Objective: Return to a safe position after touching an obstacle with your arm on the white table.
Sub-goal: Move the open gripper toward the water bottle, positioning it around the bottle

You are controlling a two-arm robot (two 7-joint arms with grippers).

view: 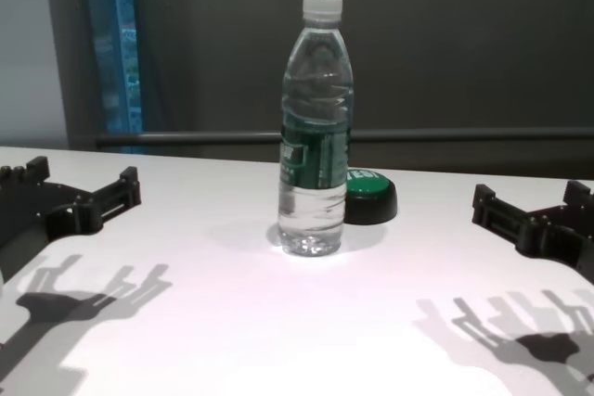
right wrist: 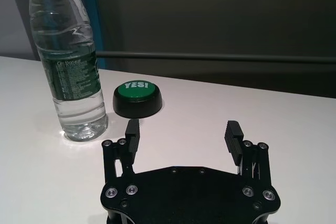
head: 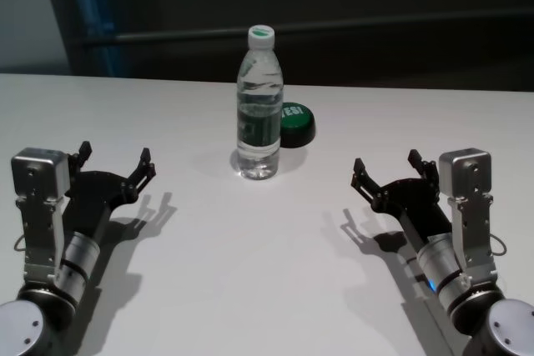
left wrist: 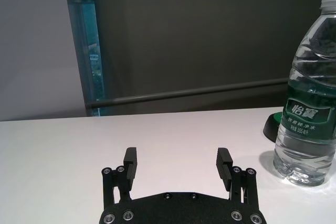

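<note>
The water bottle (head: 259,106) stands upright midway across the white table (head: 267,273), toward its far edge, with a white cap and a dark green label bearing white Chinese characters. Just behind it sits a green button (head: 295,122) reading "YES!". The left gripper (head: 113,162) and right gripper (head: 392,170) hover near the table's left and right edges, fingers apart, both well clear of the bottle

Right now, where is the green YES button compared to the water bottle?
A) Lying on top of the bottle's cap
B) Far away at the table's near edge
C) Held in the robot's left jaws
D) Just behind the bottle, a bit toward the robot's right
D: in the head view the green YES button sits on the white table just behind the upright water bottle, toward the robot's right, and neither gripper holds anything.
</note>
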